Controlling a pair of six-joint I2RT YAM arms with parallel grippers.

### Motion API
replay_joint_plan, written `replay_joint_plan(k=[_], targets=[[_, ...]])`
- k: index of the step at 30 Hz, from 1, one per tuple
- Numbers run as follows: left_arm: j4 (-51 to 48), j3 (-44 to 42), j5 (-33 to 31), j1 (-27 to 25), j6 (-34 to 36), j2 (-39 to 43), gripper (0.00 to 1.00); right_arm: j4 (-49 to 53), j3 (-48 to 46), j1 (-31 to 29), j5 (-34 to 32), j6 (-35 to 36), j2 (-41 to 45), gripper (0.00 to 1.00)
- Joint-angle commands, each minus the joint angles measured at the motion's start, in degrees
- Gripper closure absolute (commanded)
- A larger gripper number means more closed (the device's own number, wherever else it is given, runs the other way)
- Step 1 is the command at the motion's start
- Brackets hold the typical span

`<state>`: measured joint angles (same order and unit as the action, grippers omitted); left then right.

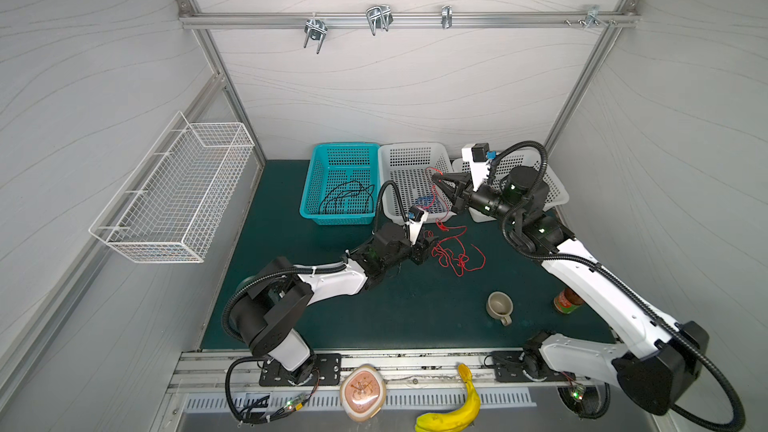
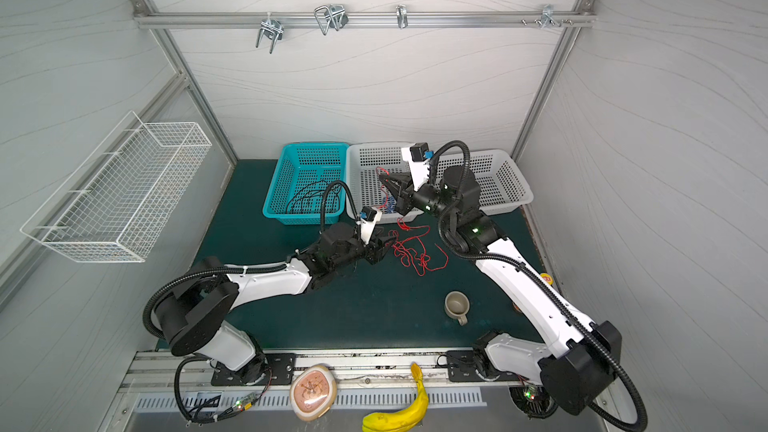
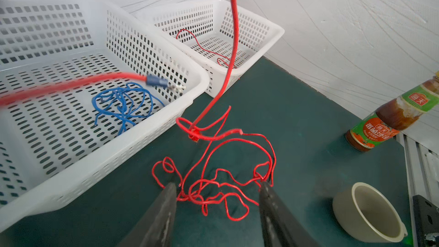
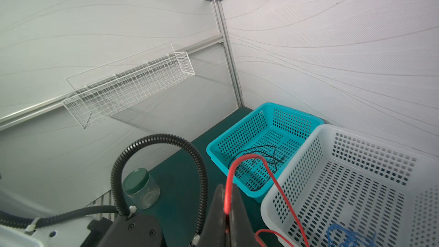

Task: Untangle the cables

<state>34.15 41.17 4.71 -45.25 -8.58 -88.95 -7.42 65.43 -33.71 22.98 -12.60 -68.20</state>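
- A dark green surface [image 1: 374,317] carries three plastic baskets in a row along its 12 o'clock edge, seen in both top views.
- The red cables [image 1: 455,253] lie in a loose tangle on the bare surface, just off centre toward 1 o'clock, in front of the middle basket.
- The left pincer [image 3: 218,186] sits low at the 9 o'clock side of that tangle. Its jaws stand apart, with the near loops of the tangle between them.
- The right pincer [image 1: 434,178] hovers over the middle white basket [image 1: 411,147], its jaws closed tight on a raised red cable [image 4: 226,198].
- That raised red cable runs down from the pincer to a knot at the 12 o'clock end of the tangle.
- Blue cables [image 3: 123,100] lie bunched on the floor of the middle white basket.
- Black cables [image 1: 345,197] lie inside the teal basket [image 1: 345,146], at 11 o'clock.
- The right-hand white basket [image 3: 278,32], at 1 o'clock, holds one more thin red cable.
- A beige mug [image 1: 498,305] stands upright at 4 o'clock, well apart from the tangle.
- A sauce bottle [image 3: 392,119] with a green label stands beyond the mug, near the 3 o'clock edge.
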Motion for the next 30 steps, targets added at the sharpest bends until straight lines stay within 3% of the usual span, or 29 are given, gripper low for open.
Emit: replay_joint_plan(k=[1, 10, 20, 30], targets=[[0.57, -1.15, -1.88, 0.14, 1.23, 2.43, 0.44, -3.74, 1.72, -0.01, 3.87, -1.9, -1.8, 1.0], [-0.84, -2.5, -3.67, 0.12, 2.8, 4.57, 0.44, -3.53, 2.17, 0.01, 2.29, -2.61, -5.94, 1.0], [-1.31, -2.87, -3.57, 0.16, 2.36, 4.46, 0.44, 0.05, -0.13, 0.01, -7.14, -0.26, -9.71, 1.0], [-1.75, -2.45, -3.74, 0.17, 1.99, 4.15, 0.44, 2.09, 4.23, -0.63, 0.28, -1.17, -17.11, 1.0]])
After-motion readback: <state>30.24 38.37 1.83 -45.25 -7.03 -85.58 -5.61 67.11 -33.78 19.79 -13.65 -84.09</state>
